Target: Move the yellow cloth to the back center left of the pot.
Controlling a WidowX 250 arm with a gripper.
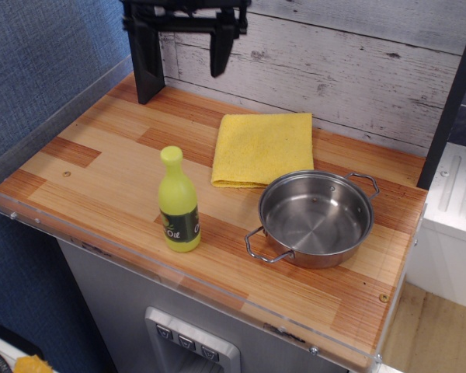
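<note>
The yellow cloth [262,148] lies flat and folded on the wooden counter, at the back, touching the back left rim of the pot [317,217]. The pot is a shallow shiny steel pan with two wire handles, empty, at the front right. My gripper [182,50] is black, open and empty, raised high at the top of the view, above the counter's back left and well clear of the cloth. Its right finger [220,50] hangs down in front of the plank wall; the left one blends into a dark post.
A yellow-green oil bottle [179,202] stands upright left of the pot, in front of the cloth. A black post [144,66] stands at the back left. A clear acrylic lip [54,109] runs along the left and front edges. White plank wall behind.
</note>
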